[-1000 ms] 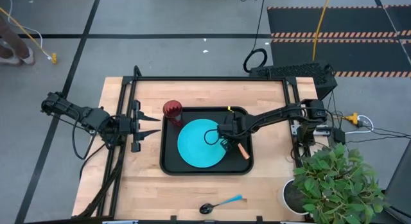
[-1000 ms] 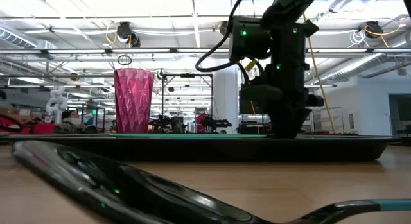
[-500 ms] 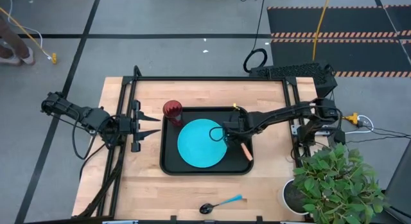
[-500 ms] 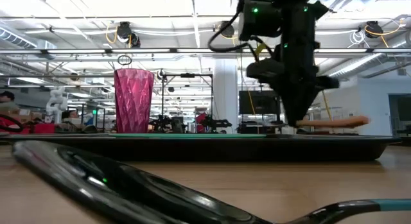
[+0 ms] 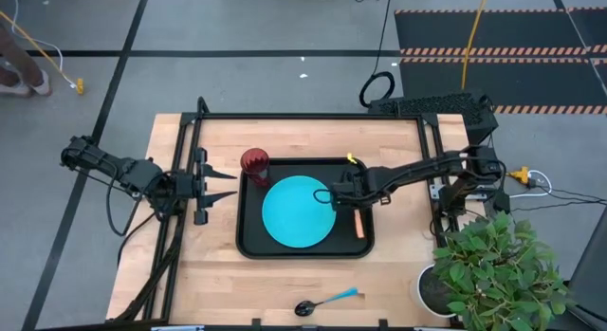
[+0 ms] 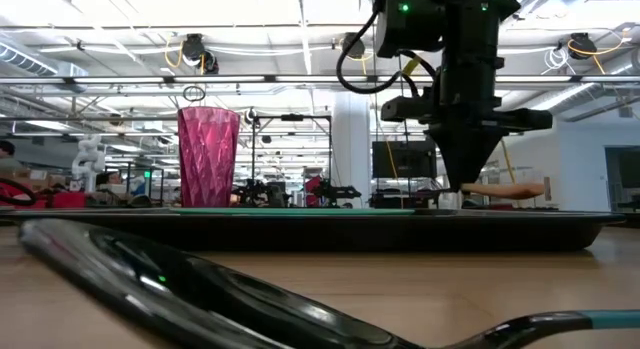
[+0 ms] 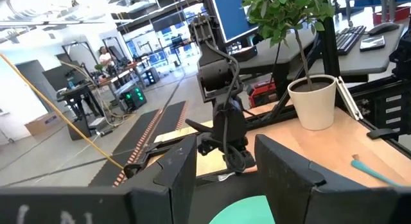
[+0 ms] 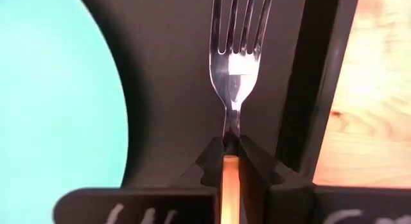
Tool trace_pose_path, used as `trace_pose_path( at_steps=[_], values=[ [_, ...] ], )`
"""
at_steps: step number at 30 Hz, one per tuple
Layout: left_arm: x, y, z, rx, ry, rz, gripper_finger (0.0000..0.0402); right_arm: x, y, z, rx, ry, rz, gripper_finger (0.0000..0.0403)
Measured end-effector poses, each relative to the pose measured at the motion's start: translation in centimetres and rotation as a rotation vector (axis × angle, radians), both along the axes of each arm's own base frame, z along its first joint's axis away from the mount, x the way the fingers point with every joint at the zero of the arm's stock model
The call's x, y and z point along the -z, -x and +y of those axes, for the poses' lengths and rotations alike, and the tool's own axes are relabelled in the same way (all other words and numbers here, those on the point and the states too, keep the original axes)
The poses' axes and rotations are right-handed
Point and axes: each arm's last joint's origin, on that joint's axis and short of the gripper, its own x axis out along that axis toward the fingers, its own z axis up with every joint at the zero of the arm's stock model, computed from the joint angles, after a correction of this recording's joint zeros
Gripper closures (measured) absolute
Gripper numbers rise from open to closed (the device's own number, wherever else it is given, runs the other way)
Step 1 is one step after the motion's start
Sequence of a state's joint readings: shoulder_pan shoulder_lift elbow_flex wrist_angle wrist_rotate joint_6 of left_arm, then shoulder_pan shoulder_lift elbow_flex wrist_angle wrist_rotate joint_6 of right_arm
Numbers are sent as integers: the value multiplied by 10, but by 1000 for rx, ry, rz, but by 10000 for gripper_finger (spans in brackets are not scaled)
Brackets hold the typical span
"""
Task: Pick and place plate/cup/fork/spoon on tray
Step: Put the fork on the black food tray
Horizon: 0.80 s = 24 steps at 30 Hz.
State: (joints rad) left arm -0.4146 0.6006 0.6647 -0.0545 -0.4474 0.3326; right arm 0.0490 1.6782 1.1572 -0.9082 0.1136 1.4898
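Note:
The black tray (image 5: pixel 248 238) holds the cyan-blue plate (image 5: pixel 297 211), lying flat, and the dark red cup (image 5: pixel 254 162), upright at its far left corner. My right gripper (image 5: pixel 343 193) is over the tray's right part, shut on the fork (image 8: pixel 231 70), whose orange handle (image 5: pixel 358 223) points toward the table's near edge between the plate and the tray's right rim. The blue-handled spoon (image 5: pixel 327 301) lies on the table near its front edge. My left gripper (image 5: pixel 226 183) waits open and empty, left of the tray. My right gripper pinches the fork between its two fingers (image 8: pixel 253 161) at the far end of the orange handle (image 8: pixel 230 165), where the metal neck begins. The fingers point down from above and lie across the fork. The fork is level (image 6: pixel 505 190), low over the tray floor; whether it touches I cannot tell.
A potted plant (image 5: pixel 493 265) stands at the table's near right corner. A black frame (image 5: pixel 303 117) runs along the far and side edges of the table. Bare wood lies between the tray and the spoon.
My right gripper has gone from the plate's right edge a little toward the table's right edge and has turned about. The fork has swung with it: its handle pointed slantwise to the near right and now points to the near edge, along the tray's right rim.

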Motion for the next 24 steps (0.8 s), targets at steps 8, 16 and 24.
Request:
trace_pose_path(
  at_steps=[8,16,24],
  values=[
    [-3,6,3,-1,-51,-24,241,10,1,-1,67,10,-18,391],
    [-6,10,4,-1,-56,-48,241,32,9,0,69,-16,-37,390],
    [-7,10,4,0,-60,-52,240,44,13,-1,72,-21,-73,390]
  ],
)
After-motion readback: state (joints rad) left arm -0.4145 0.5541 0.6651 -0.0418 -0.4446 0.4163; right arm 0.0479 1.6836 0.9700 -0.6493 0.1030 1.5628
